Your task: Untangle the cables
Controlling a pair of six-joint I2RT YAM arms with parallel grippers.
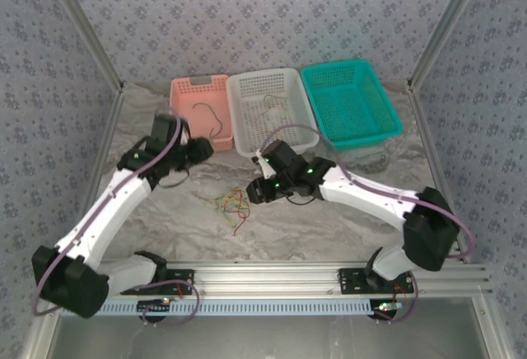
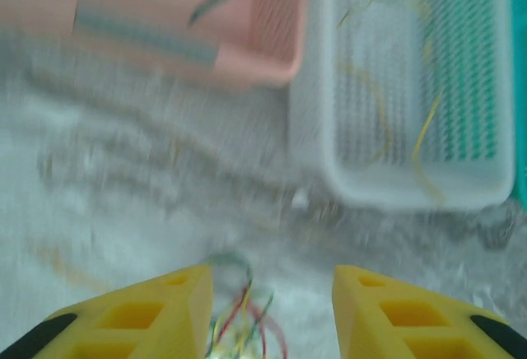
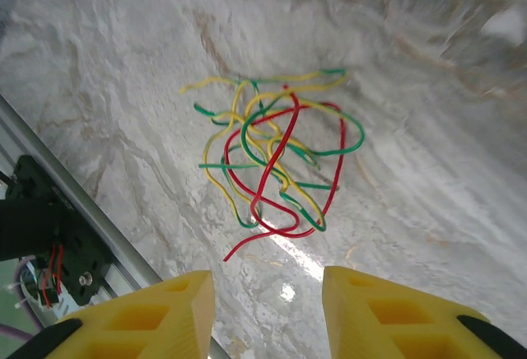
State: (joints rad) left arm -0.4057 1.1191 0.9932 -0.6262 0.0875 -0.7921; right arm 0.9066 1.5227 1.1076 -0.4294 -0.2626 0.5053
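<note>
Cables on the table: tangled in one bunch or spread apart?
Tangled. In the right wrist view the yellow, green and red cables loop over and through one another in one clump on the marbled table.

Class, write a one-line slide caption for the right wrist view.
Right arm's yellow fingers, open, over tangled red, green and yellow cables on the marbled table.
</note>
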